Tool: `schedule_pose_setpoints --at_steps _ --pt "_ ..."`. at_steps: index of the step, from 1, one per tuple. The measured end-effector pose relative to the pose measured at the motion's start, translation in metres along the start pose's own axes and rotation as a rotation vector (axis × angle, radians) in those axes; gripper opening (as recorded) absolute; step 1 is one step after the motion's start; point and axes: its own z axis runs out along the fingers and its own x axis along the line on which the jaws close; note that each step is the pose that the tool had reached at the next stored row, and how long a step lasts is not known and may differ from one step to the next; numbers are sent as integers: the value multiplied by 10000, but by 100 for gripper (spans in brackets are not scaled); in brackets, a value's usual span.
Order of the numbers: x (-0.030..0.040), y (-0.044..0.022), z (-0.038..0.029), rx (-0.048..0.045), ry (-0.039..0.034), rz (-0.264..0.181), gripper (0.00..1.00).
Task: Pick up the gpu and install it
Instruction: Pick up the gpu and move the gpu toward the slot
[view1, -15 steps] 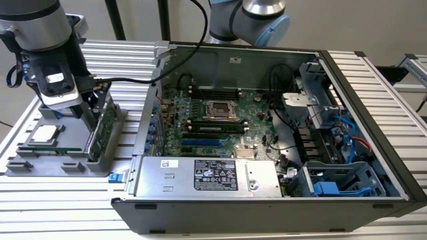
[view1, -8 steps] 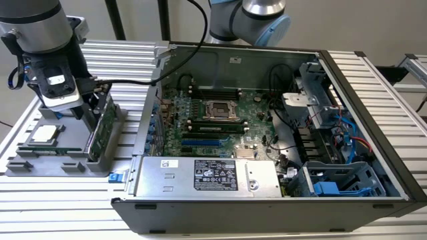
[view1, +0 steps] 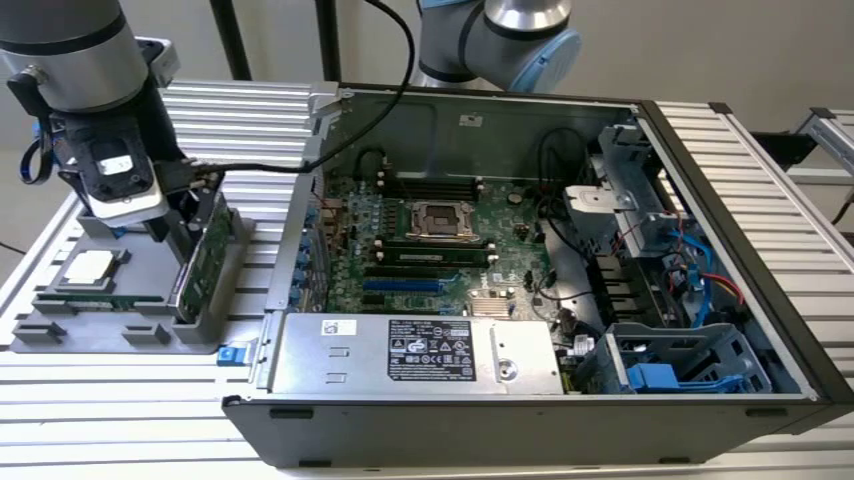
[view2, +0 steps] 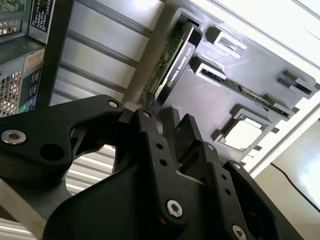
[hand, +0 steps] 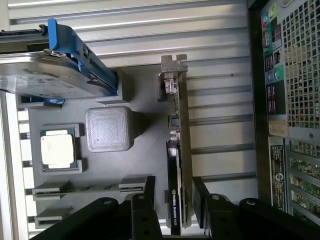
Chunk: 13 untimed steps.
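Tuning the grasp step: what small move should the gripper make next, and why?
Probably close: the gripper straddles the gpu standing on edge in the grey tray, with a gap showing on one side, so it isn't gripped yet.

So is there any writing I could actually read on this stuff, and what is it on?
White label on the silver metal power supply box: print and symbols, too small to read.
White lettering on the black edge of the green-and-black gpu card: slanted, reads "NVIDIA QUADRO".
Stickers on the black computer case: too small to read.
Nothing else can be quoted with confidence.
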Motion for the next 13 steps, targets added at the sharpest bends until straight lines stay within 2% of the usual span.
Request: schedule_pose_setpoints --at_steps 13 --pt "-1 -4 79 -1 -1 0 100"
